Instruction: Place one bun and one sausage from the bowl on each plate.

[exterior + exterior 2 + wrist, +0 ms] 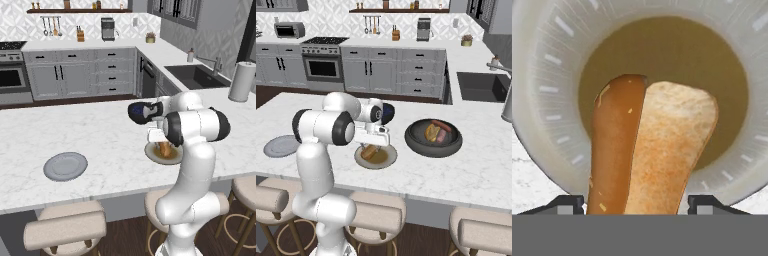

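Observation:
My gripper (634, 202) hangs just over the cream-rimmed plate (542, 100) with the brownish centre, its jaws shut on a golden-tan bun (672, 150) that points down at the plate's middle. The same bun (370, 152) shows under the hand (372, 144) above that plate (391, 159). A grey plate (65, 166) lies bare far to the left on the island. A wide shallow black pan (456, 142) to the right holds another bun (431, 132) and two sausages (442, 124).
The island's front edge runs close below the cream plate, with stools (65, 227) under it. A paper towel roll (242, 81) and a sink (197, 75) sit at the far right. My own arm (192, 130) blocks the pan in the left base view.

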